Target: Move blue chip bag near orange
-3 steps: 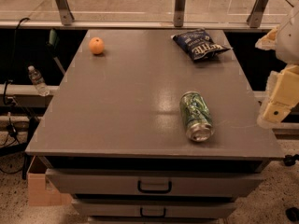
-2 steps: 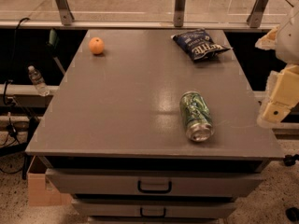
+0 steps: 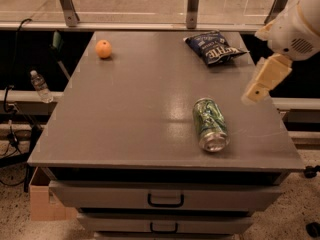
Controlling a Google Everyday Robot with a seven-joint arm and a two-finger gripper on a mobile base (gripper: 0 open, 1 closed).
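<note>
The blue chip bag point(image 3: 214, 47) lies flat at the far right of the grey table point(image 3: 130, 114). It is dark navy and crinkled, with white lettering. The orange point(image 3: 103, 49) sits at the far left of the table, well apart from the bag. My gripper point(image 3: 257, 88) hangs on the white arm point(image 3: 295, 29) over the table's right edge. It is to the right of the bag, a little nearer the front, and above the table, touching nothing.
A green metal can point(image 3: 210, 124) lies on its side at the front right of the table. Drawers point(image 3: 165, 199) sit under the tabletop. A water bottle point(image 3: 40, 86) stands on a ledge to the left. A glass railing runs behind the table.
My gripper has moved left and toward the back, from beside the table's right edge to over it, closer to the blue chip bag. The bag, orange and can have not moved.
</note>
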